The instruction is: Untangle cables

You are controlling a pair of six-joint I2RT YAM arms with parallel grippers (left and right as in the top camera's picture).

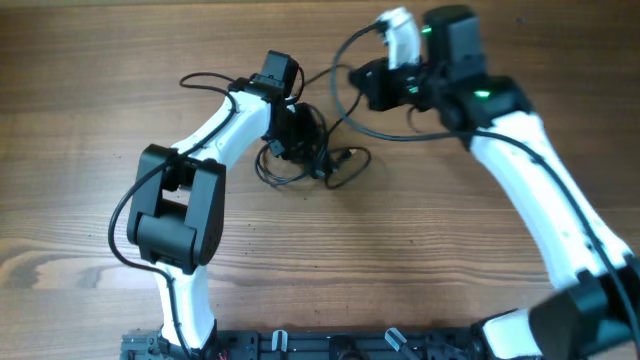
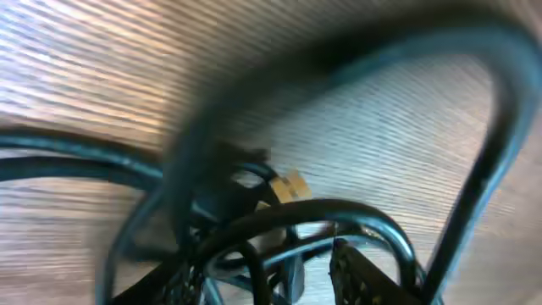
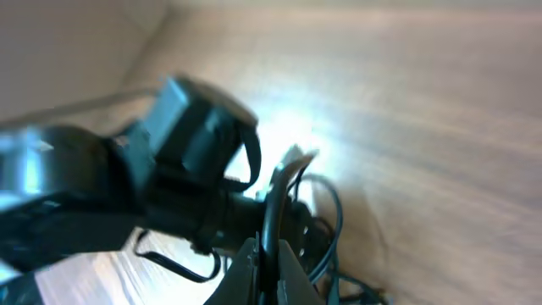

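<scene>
Spreading beneath everything lay the brown wood-grain counter. Left of the tangle of thin black cables stood the white-and-black left arm. Its left pincer was sunk into the tangle's top, fingers apart around strands; whether it gripped any, I could not tell. Above and right of the tangle, the right pincer was clamped on one strand.
</scene>
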